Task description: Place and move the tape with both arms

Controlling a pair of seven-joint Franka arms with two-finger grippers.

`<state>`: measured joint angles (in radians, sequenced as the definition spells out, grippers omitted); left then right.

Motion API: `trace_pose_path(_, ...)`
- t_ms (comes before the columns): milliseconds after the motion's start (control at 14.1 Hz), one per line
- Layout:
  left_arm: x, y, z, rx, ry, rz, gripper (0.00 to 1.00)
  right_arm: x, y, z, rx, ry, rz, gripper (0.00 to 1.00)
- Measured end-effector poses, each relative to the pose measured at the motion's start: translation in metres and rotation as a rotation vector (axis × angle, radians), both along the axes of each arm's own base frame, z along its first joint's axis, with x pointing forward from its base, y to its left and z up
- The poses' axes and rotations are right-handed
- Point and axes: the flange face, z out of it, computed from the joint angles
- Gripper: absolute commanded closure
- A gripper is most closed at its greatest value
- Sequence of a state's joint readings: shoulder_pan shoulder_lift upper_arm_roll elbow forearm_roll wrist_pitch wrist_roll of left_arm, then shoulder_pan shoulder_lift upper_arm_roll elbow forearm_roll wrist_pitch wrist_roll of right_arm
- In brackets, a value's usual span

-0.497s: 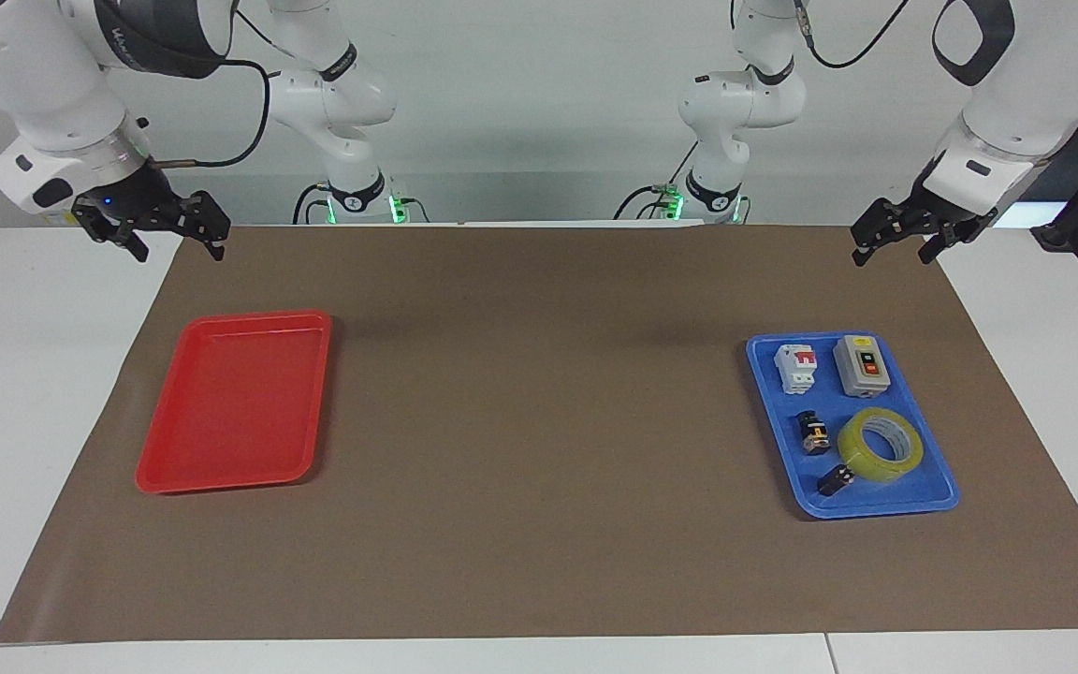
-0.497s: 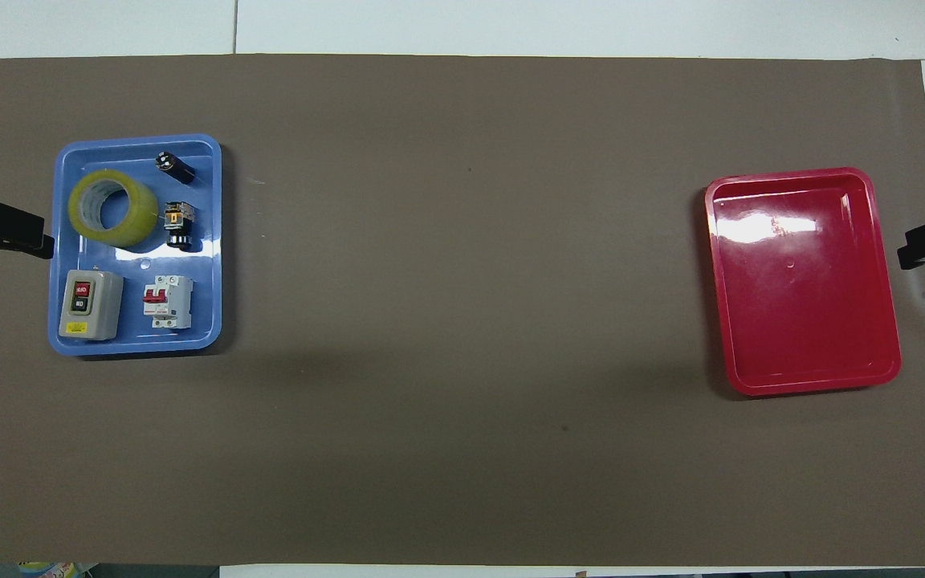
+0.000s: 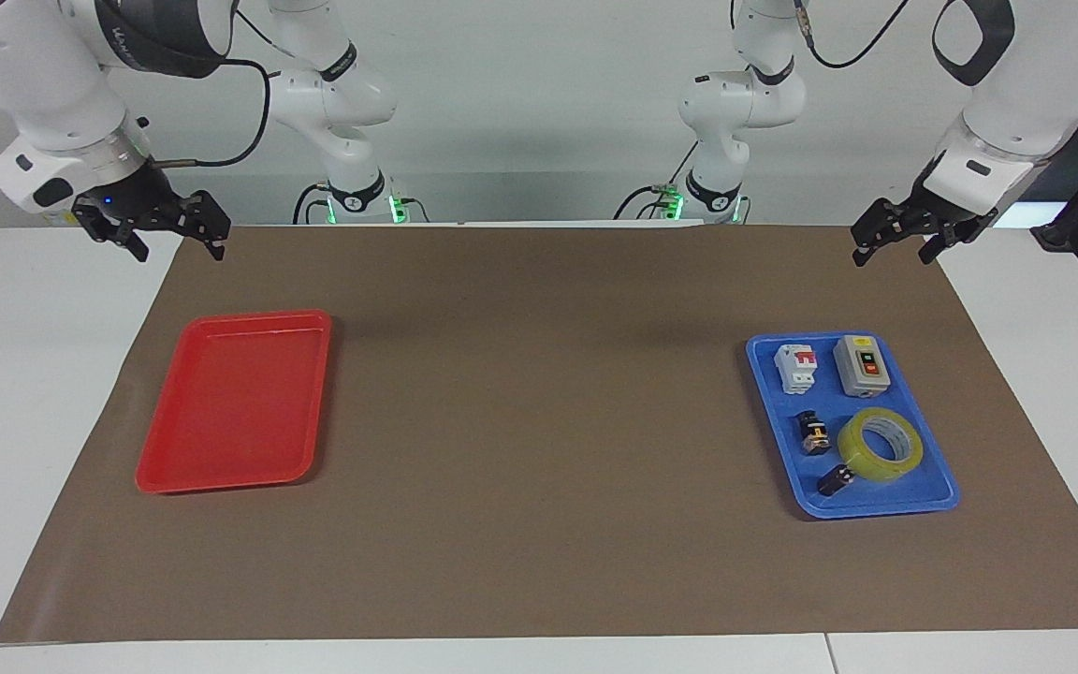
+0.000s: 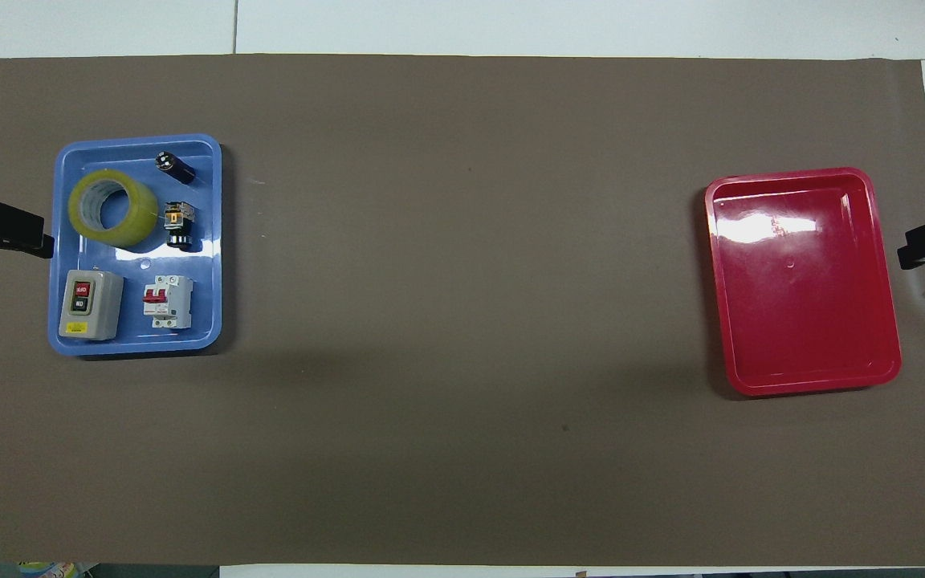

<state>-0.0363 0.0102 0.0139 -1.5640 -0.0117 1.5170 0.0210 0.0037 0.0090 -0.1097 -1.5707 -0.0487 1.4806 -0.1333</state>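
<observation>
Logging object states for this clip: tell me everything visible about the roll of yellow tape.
The ring-shaped roll of translucent yellow packing tape with a white inner core lies flat, hole up, in the blue plastic tray at the left arm's end of the table, in the part farther from the robots. A small black cylindrical part lies near it. Neither gripper is near it.

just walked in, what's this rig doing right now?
Nothing is being handled yet. The tape lies flat in the blue tray at the left arm's end of the table, beside a grey switch box, a breaker and two small black parts. The red tray at the right arm's end holds nothing. The left hand and the right hand both hang open and empty in the air near the middle of the mat's short ends, holding nothing.
</observation>
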Motion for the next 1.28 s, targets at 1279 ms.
trace_pose_path(1279,0.061,0.080,-0.087,0.010,-0.106,0.061,0.00,0.000,0.000,0.000,0.000,0.000,0.000,0.00)
